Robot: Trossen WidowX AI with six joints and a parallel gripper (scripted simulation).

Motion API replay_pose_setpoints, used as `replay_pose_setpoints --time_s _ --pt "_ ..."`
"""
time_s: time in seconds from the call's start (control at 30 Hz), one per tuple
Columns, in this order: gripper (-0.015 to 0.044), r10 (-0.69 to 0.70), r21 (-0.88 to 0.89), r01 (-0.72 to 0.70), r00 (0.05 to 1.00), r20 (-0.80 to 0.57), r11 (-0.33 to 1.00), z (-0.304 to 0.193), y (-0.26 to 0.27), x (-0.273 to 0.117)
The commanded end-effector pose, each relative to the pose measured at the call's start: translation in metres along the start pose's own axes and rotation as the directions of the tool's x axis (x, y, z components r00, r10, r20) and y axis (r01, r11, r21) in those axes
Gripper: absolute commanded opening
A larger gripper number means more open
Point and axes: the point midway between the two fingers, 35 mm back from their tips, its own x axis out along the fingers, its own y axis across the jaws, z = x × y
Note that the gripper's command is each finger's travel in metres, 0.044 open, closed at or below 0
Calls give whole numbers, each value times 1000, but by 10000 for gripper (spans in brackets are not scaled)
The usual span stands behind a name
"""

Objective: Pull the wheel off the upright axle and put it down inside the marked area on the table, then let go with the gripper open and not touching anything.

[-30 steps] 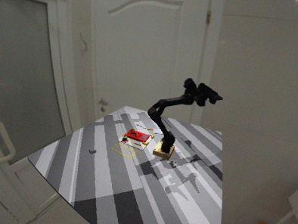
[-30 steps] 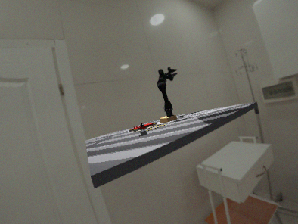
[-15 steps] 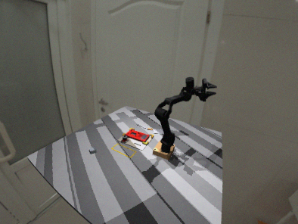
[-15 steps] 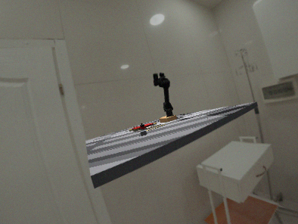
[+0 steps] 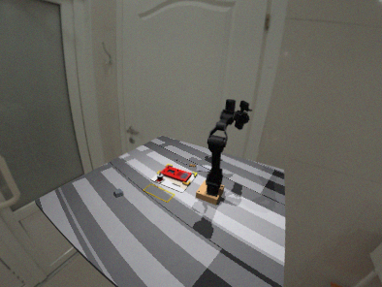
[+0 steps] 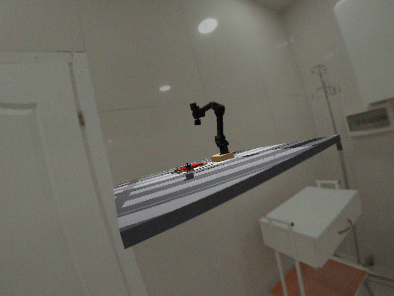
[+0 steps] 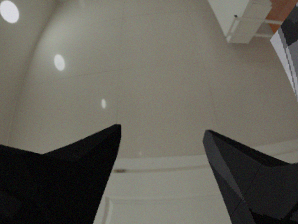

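Two fingers: the gripper (image 5: 243, 112) has two dark fingers set partly apart, with wall and part of a white door showing in the gap. It holds nothing.
Gripper place: high in the air, well above the table (image 5: 160, 233), touching nothing.
Arm: the black arm (image 5: 216, 150) stands up tall from a tan block (image 5: 209, 193) on the table.
Wheel: a small dark wheel (image 5: 159, 178) sits at the near end of a white board (image 5: 171, 183), beside a red plate (image 5: 176, 174). It is well apart from the gripper.
Marked area: a yellow outline (image 5: 159, 193) lies on the table just beside the board.
Grey cube: a little grey cube (image 5: 118, 193) sits near the yellow outline.
Top view only: shows the yellow outline plainly.
Side view only: shows a white cart (image 6: 312, 224) standing below the table edge; the yellow outline cannot be made out here.
Wrist view only: shows the finger gap, a wall and the cart; no table top things.
Hard to see: the wheel is tiny, and the axle cannot be told apart from it.
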Motion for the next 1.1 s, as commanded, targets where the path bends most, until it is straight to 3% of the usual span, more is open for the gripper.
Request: replay_pose_setpoints --time_s 0.0,0.27,0.57,0.8,1.07 --pt "300 -110 -96 94 978 -176 991 -56 -31 -20" --pt "300 -294 -277 186 855 -426 943 -137 -83 -81" --pt "300 -568 -578 193 577 -586 793 -200 -156 -190" --pt "300 -752 -774 87 327 -572 627 -213 -206 -289" --pt "300 -910 -908 -130 72 -409 399 -186 -252 -406"
